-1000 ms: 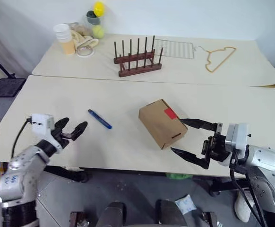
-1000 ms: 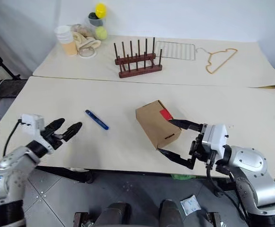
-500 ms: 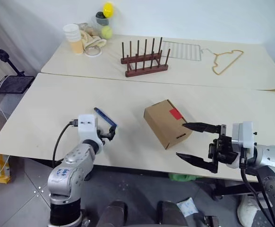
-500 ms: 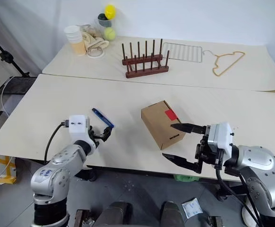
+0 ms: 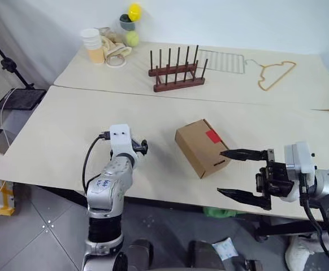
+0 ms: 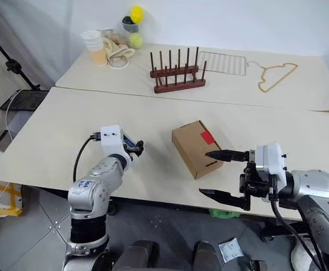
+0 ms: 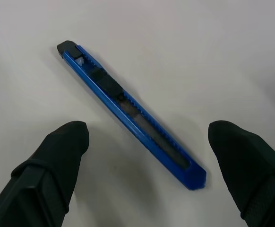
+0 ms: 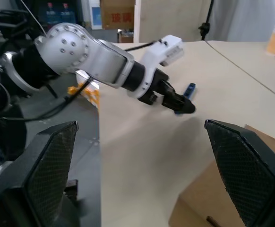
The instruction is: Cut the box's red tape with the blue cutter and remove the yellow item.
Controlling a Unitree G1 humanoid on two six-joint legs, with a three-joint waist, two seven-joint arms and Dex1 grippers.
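1. Blue cutter [image 7: 128, 105] is lying flat on the cream table [image 5: 57, 130], well to the left of the box [image 5: 201, 147], with the left gripper [image 7: 149, 165] hovering right over it.
2. The left gripper's two black fingers [image 7: 62, 156] are standing wide apart, one on each side of the cutter's slim body, touching nothing; the cutter is running diagonally between them, dark tip away from the wrist.
3. The cutter is looking light, stiff and smooth-sided, so it is likely to slide or spin on the tabletop if only one finger meets it first. Because it is lying so low, the fingertips are probably needing to come right down to the surface.
4. The best hold is likely across the ribbed middle of the body, near the slider, rather than at the tapered end, where it could pivot out of the pinch. The wrist may be needing to turn so the fingers are closing square across the narrow width.
5. The box is sitting closed near the table's front edge, the red tape [image 5: 212, 136] showing on its top. It is looking like light cardboard that could shift under a cutting stroke.
6. The right gripper [image 5: 239, 174] is waiting just beside the box's near corner, fingers spread wide and empty, seemingly placed to steady it.
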